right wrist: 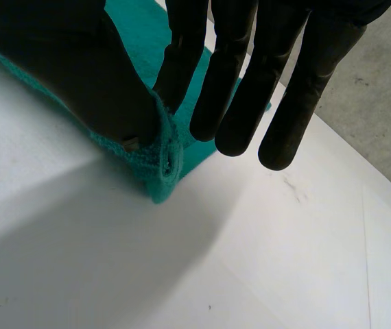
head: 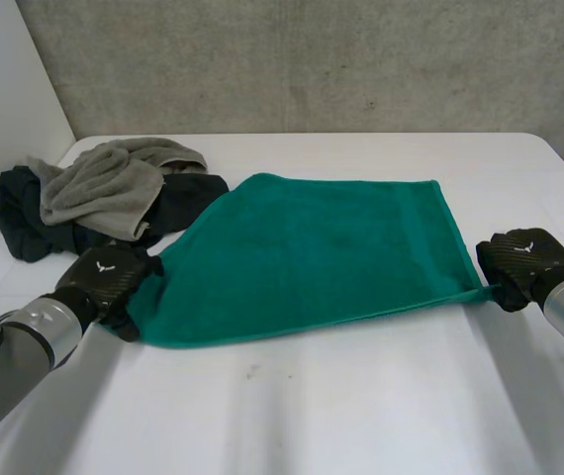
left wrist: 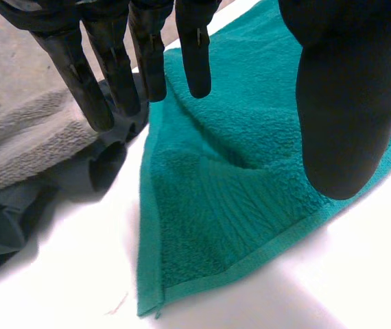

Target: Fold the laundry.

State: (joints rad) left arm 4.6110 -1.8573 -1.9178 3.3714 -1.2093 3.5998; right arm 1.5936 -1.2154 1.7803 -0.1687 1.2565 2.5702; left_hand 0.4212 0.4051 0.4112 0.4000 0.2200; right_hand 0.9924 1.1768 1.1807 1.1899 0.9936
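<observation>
Limp, light towel (head: 312, 252) — my right hand (head: 521, 259) pinches one near corner; my left hand (head: 109, 272) hangs open over the other.

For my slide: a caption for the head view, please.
Left robot hand and right robot hand at the near corners of a towel on a table.

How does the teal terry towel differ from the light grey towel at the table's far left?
The teal terry towel lies spread flat on the white table; the light grey towel is crumpled in a heap. The teal one rests on the table, the grey one on dark clothes. The left hand and the right hand are at the teal towel's near corners; no hand touches the grey towel. Both are terry cloth.
</observation>
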